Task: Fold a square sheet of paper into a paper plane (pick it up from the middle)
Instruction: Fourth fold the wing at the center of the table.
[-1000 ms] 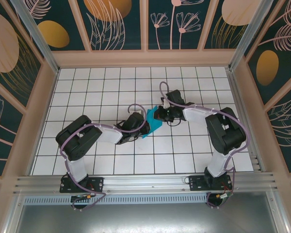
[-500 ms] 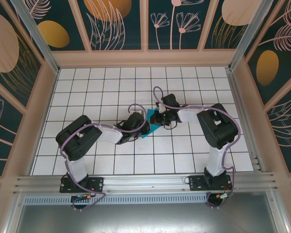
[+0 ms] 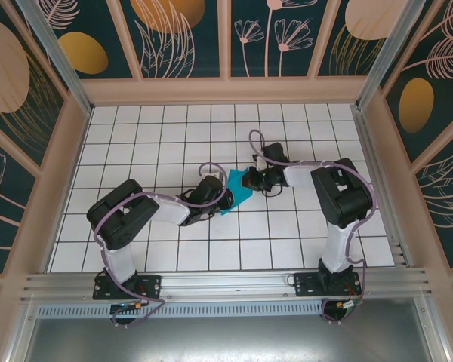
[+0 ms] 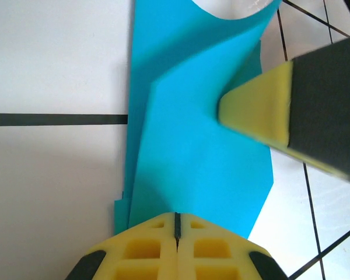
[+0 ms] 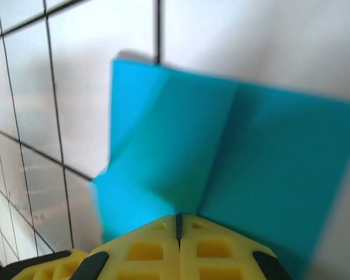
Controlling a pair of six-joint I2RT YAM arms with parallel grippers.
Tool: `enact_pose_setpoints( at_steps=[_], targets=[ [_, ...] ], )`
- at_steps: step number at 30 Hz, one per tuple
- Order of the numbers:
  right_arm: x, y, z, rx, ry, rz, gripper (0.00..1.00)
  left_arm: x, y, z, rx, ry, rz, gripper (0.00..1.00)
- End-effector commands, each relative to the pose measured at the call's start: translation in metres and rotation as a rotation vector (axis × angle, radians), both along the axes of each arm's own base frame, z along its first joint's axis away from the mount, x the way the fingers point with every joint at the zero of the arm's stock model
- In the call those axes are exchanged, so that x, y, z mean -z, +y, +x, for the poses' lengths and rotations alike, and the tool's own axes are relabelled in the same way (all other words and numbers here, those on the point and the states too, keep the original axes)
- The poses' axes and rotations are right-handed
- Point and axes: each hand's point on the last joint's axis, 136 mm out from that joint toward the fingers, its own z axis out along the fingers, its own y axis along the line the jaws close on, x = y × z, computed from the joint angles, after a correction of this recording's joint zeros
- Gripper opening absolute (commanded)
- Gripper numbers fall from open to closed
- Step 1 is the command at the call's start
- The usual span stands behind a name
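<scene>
Mid-fold, I'd say. L gripper (image 4: 176, 219) was shut tight, creased paper (image 4: 192, 157) spreading just ahead of its tips. R gripper (image 5: 178, 217) was shut too, opposite, tip on the paper. Couldn't tell if either pinched it. Next probably needs the crease pressed flat w/o the paper sliding.

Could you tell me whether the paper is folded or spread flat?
Folded: the paper shows creases and overlapping layers.

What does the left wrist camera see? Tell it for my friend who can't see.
A creased teal sheet of paper lies on a white tiled table, its far end curling up. The yellow left gripper, shut, meets its near edge, and the right gripper touches it from the right.
</scene>
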Motion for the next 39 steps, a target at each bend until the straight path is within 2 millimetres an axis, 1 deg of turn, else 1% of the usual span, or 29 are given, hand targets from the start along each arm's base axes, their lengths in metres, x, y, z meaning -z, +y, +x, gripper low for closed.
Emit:
enact_pose_setpoints(
  at_steps=[1,3,5,8,10,12,15,19,23,25,27,30,32,34,35,37,39],
  targets=[
    [0.012,-0.032,0.024,0.092,-0.034,-0.084,0.00,0.071,0.045,-0.057,0.052,0.241,0.205,0.00],
    [0.002,-0.034,0.028,0.097,-0.060,-0.084,0.00,0.070,0.045,-0.058,0.060,0.234,0.206,0.00],
    [-0.016,-0.030,0.028,0.085,-0.102,-0.051,0.00,0.068,0.045,-0.057,0.068,0.224,0.206,0.00],
    [-0.039,-0.019,0.017,0.049,-0.162,0.001,0.00,0.067,0.043,-0.055,0.072,0.217,0.205,0.00],
    [-0.045,-0.010,0.006,0.017,-0.180,0.009,0.00,0.066,0.041,-0.053,0.074,0.215,0.206,0.00],
    [-0.044,0.002,-0.003,-0.018,-0.180,0.010,0.00,0.066,0.041,-0.052,0.074,0.213,0.207,0.00],
    [-0.035,0.021,-0.010,-0.063,-0.162,0.002,0.00,0.066,0.041,-0.052,0.075,0.212,0.210,0.00],
    [-0.022,0.041,-0.010,-0.102,-0.139,0.007,0.00,0.066,0.042,-0.053,0.071,0.215,0.213,0.00],
    [-0.012,0.046,-0.003,-0.104,-0.117,0.009,0.00,0.066,0.043,-0.054,0.070,0.216,0.211,0.00],
    [-0.009,0.042,0.004,-0.082,-0.119,0.008,0.00,0.067,0.044,-0.056,0.071,0.220,0.209,0.00],
    [-0.007,0.031,0.017,-0.044,-0.127,-0.002,0.00,0.069,0.045,-0.057,0.072,0.225,0.208,0.00],
    [0.002,0.007,0.040,0.021,-0.133,-0.043,0.00,0.070,0.045,-0.060,0.078,0.231,0.206,0.00],
    [0.015,-0.016,0.059,0.075,-0.134,-0.123,0.00,0.071,0.045,-0.061,0.081,0.233,0.203,0.00],
    [0.026,-0.033,0.072,0.114,-0.118,-0.154,0.00,0.071,0.046,-0.062,0.084,0.235,0.201,0.00],
    [0.028,-0.041,0.078,0.130,-0.119,-0.164,0.00,0.072,0.045,-0.063,0.088,0.235,0.199,0.00],
    [0.025,-0.052,0.091,0.161,-0.137,-0.187,0.00,0.072,0.045,-0.063,0.089,0.236,0.196,0.00],
    [0.014,-0.061,0.104,0.187,-0.164,-0.180,0.00,0.072,0.045,-0.063,0.089,0.236,0.195,0.00]
  ],
)
